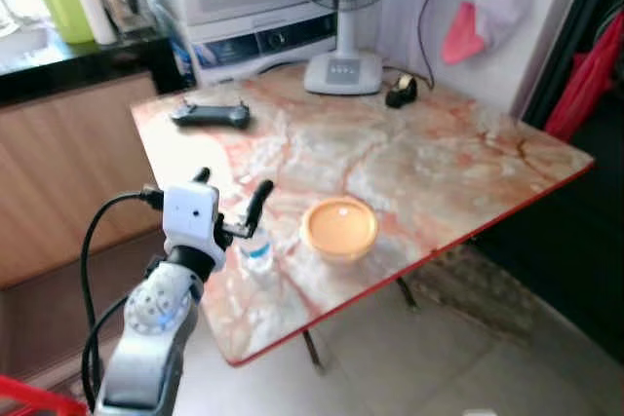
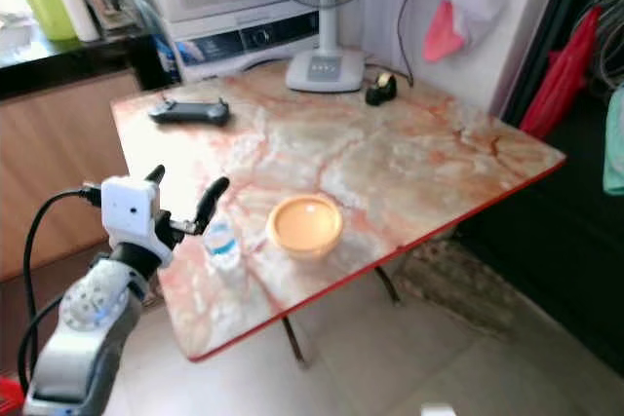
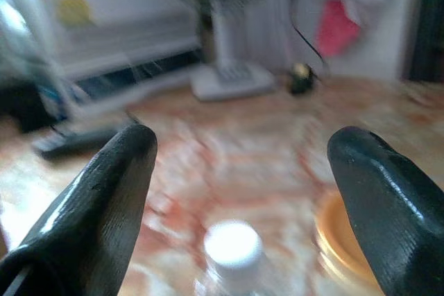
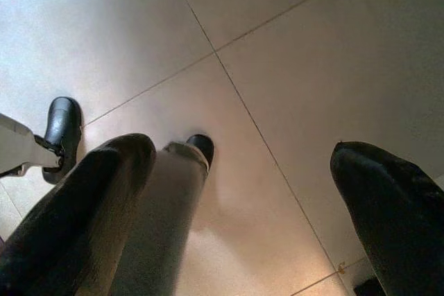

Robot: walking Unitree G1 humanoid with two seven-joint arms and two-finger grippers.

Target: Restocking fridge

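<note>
We see the left end effector, fingers spread, above a bottle beside the bowl; a clumsy descent could topple it.

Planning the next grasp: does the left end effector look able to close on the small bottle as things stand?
Probably yes: the left end effector is open just above the small bottle, with nothing between; the orange bowl stands apart.

Head eyes downward on table; right wrist floorward.
</note>
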